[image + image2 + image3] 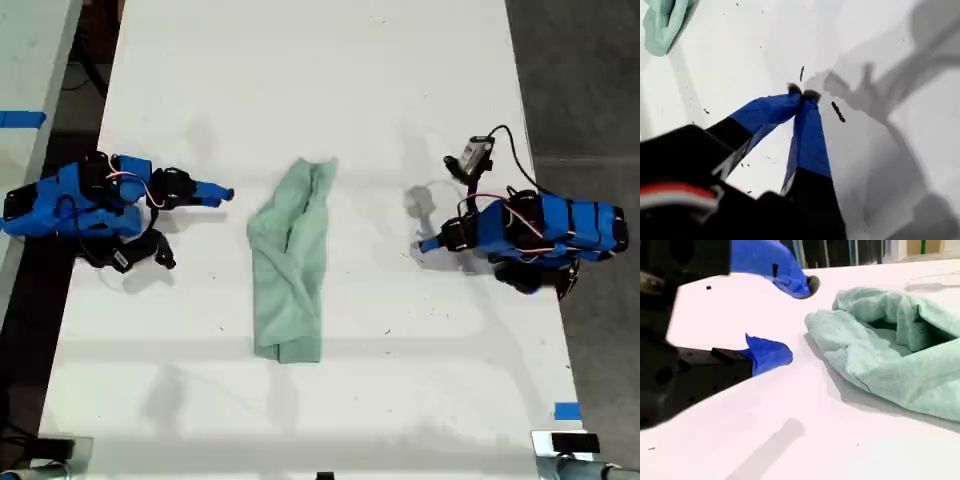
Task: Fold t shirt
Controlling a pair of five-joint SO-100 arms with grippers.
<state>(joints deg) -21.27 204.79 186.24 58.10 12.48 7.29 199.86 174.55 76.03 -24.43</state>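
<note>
In the first wrist view, my first tool (pixel 802 94) is right up close. Its two blue fingers (pixel 807 135) are pressed together at the tips, with nothing between them. This view shows the little dark specks (pixel 838 112) on the white counter (pixel 740 65). Far off, in the upper left of the frame, a bit of the t shirt (pixel 662 22) peeks in.

In the second wrist view, my second tool (pixel 799 320) is spread wide and holds nothing. The t shirt (pixel 890 350) lies just beside it on the counter (pixel 790 440), at the right of the frame. Only here can I see how puffy the cloth is, with a dark hollow between its folds.

The exterior view shows the whole t shirt (pixel 292 265) in the middle of the counter (pixel 320 80). It is pale mint green, plain and wrinkled, bunched into a long strip. My second tool (pixel 225 193) is near it on the exterior view's left. My first tool (pixel 425 243) is farther from it on the exterior view's right. Blue tape (pixel 567 411) sits at the lower right of that frame.
</note>
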